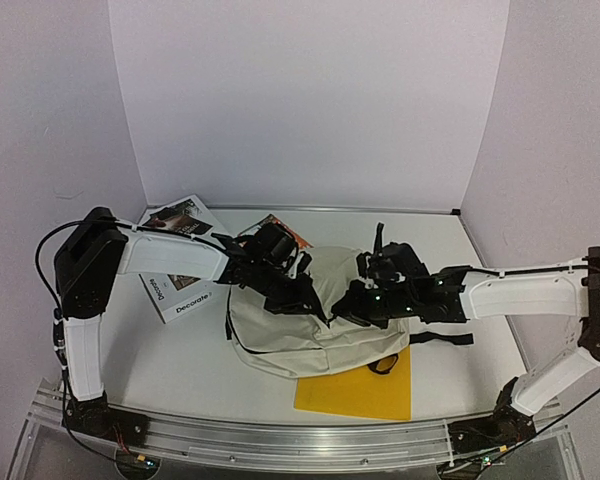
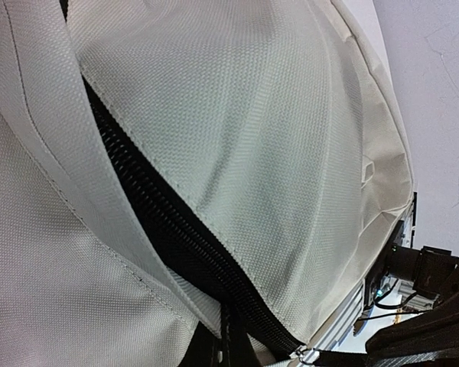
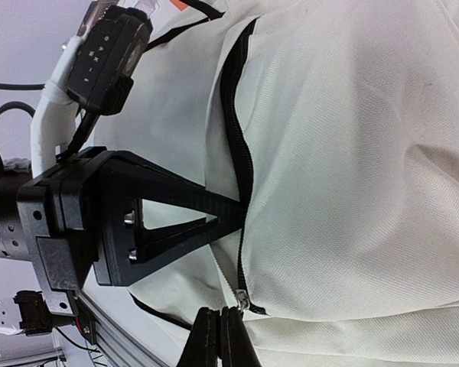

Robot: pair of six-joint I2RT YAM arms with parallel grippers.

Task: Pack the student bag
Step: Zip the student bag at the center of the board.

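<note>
The student bag (image 1: 300, 335), cream with black zippers, lies flat mid-table. Both arms meet over its upper part. My left gripper (image 1: 317, 303) is shut, its tips (image 2: 223, 350) pinching the fabric flap beside the black zipper (image 2: 161, 222). From the right wrist view the left gripper (image 3: 239, 208) shows as a black wedge nipped onto that flap. My right gripper (image 3: 222, 336) is shut right at the metal zipper slider (image 3: 244, 299), with the black pull running into it. Above the slider the zipper (image 3: 233, 115) gapes slightly. The bag's inside is hidden.
A yellow flat folder (image 1: 365, 390) lies partly under the bag's near edge. A "Decorate" magazine (image 1: 175, 290) sits at back left under the left arm, with another booklet (image 1: 285, 233) behind the bag. White walls enclose the table, and a metal rail (image 1: 280, 440) runs along the front.
</note>
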